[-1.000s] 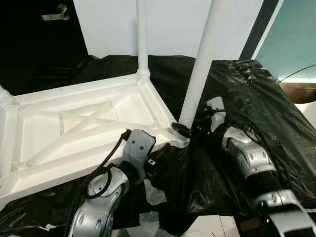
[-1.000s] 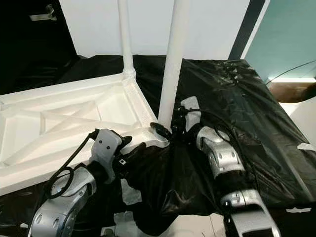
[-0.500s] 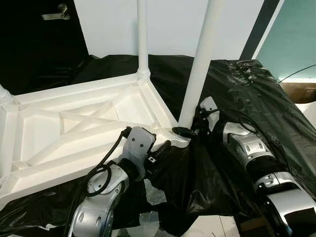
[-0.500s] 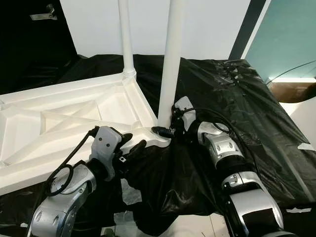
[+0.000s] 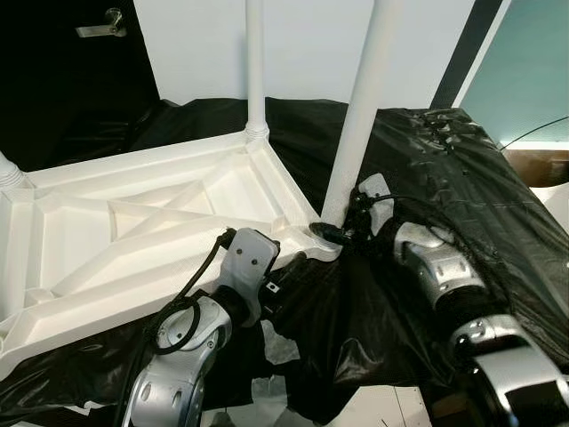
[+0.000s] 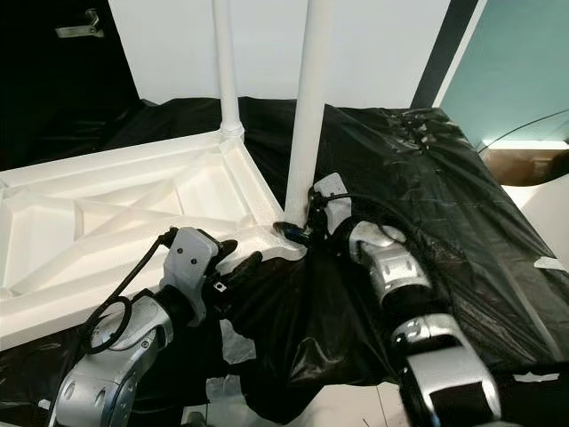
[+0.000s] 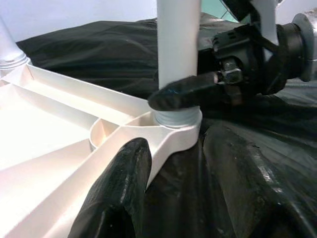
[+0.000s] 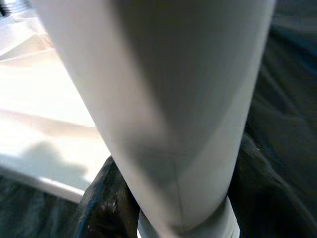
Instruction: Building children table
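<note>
A white plastic table top (image 5: 133,222) lies upside down on a black plastic sheet (image 5: 444,169). One white leg (image 5: 255,71) stands in its far corner. A second leg (image 5: 360,116) stands upright in the near right corner socket (image 7: 176,124). My right gripper (image 5: 336,233) is shut on this second leg just above the socket; one finger (image 7: 183,91) crosses the tube. My left gripper (image 7: 178,141) is open, low by the same corner, one finger (image 7: 119,193) over the white frame and the other above the sheet. A short leg stub (image 5: 7,173) shows at the far left.
A dark door with a metal handle (image 5: 105,20) is at the back left, beside a white wall. A teal panel (image 5: 524,62) and a brown box (image 5: 538,165) are on the right. The sheet's edge hangs over pale floor (image 5: 267,400) near my body.
The near leg leans about as before, and my right arm has shifted slightly while holding it. The left arm has barely moved.
</note>
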You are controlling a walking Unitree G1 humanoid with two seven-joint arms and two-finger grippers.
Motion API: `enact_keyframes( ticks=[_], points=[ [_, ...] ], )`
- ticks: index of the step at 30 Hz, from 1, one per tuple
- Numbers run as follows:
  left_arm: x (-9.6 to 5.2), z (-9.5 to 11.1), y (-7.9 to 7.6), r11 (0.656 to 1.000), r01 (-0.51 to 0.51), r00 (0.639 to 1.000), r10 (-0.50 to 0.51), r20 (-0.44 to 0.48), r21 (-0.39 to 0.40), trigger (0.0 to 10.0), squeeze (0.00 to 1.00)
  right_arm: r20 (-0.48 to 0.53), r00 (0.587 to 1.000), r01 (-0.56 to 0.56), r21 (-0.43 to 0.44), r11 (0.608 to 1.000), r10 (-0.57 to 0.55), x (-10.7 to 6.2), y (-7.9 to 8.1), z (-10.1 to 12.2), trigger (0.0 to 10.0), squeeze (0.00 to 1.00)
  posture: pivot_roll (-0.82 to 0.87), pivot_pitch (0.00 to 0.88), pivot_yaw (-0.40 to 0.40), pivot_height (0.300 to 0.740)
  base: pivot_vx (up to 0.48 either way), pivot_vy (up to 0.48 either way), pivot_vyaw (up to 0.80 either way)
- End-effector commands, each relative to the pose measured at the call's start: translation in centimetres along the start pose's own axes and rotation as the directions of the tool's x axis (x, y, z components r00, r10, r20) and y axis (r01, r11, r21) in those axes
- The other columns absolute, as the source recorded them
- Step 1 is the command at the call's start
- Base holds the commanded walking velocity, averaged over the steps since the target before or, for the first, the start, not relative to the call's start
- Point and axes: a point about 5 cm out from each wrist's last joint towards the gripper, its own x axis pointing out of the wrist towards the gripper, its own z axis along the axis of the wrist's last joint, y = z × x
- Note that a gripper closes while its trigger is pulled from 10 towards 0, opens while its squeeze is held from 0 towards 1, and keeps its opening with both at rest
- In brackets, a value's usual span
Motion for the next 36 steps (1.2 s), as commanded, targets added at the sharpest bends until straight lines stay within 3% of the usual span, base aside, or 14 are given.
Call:
enact_keyframes(
  ticks=[1,7,9,10,17,22,24,29,30,36],
  points=[
    [-0.2,-0.2,0.1,0.998,-0.067,0.998,0.067,-0.018,0.007,10.0,0.00,-0.049,0.996,0.071,0.033,0.997,-0.069,-0.2,0.8,-1.4,10.0,0.00,0.15,0.062,-0.065,0.740,0.000,0.000,0.00],
    [-0.2,-0.4,0.2,0.998,-0.066,0.997,0.066,-0.029,0.014,10.0,0.00,-0.049,0.992,0.118,0.046,0.992,-0.116,-0.1,1.6,-1.8,10.0,0.00,0.15,0.062,-0.066,0.740,0.000,0.000,0.00],
    [-0.2,-0.3,0.1,0.998,-0.061,0.998,0.061,-0.029,0.015,10.0,0.00,-0.060,0.974,0.224,0.092,0.970,-0.219,0.1,2.5,-2.3,10.0,0.00,0.15,0.060,-0.068,0.740,0.000,0.000,0.00],
    [-0.2,-0.3,0.1,0.998,-0.061,0.998,0.061,-0.029,0.015,10.0,0.00,-0.060,0.974,0.224,0.092,0.970,-0.219,0.1,2.5,-2.3,10.0,0.00,0.15,0.060,-0.068,0.740,0.000,0.000,0.00],
    [-0.1,-0.5,0.0,0.998,-0.052,0.998,0.052,-0.032,0.018,10.0,0.00,-0.078,0.899,0.438,0.197,0.877,-0.431,0.2,3.5,-2.2,10.0,0.00,0.15,0.047,-0.064,0.740,0.000,0.000,0.00],
    [-0.1,-0.5,0.0,0.999,-0.051,0.998,0.051,-0.031,0.018,10.0,0.00,-0.067,0.894,0.445,0.225,0.867,-0.442,0.3,4.3,-1.9,10.0,0.00,0.15,0.045,-0.063,0.740,0.000,0.000,0.00],
    [0.1,-0.5,-0.1,0.999,-0.043,0.999,0.043,-0.029,0.019,10.0,0.00,-0.028,0.906,0.417,0.230,0.879,-0.422,0.4,4.8,-1.3,10.0,0.00,0.14,0.038,-0.058,0.740,0.000,0.000,0.00],
    [0.2,-0.4,-0.1,0.999,-0.037,0.999,0.038,-0.029,0.024,10.0,0.00,0.011,0.902,0.419,0.227,0.879,-0.433,0.2,4.7,-0.7,10.0,0.00,0.14,0.031,-0.055,0.740,0.000,0.000,0.00],
    [0.2,-0.4,0.0,0.999,-0.036,0.999,0.037,-0.028,0.025,10.0,0.00,0.022,0.901,0.417,0.235,0.878,-0.433,0.1,4.6,-0.5,10.0,1.00,0.14,0.031,-0.055,0.740,0.000,0.000,0.00],
    [0.2,-0.4,0.0,0.999,-0.035,0.999,0.036,-0.027,0.029,10.0,0.00,0.056,0.910,0.388,0.235,0.891,-0.411,-0.4,4.4,-0.1,10.0,1.00,0.14,0.024,-0.055,0.740,0.000,0.000,0.00]
  ],
)
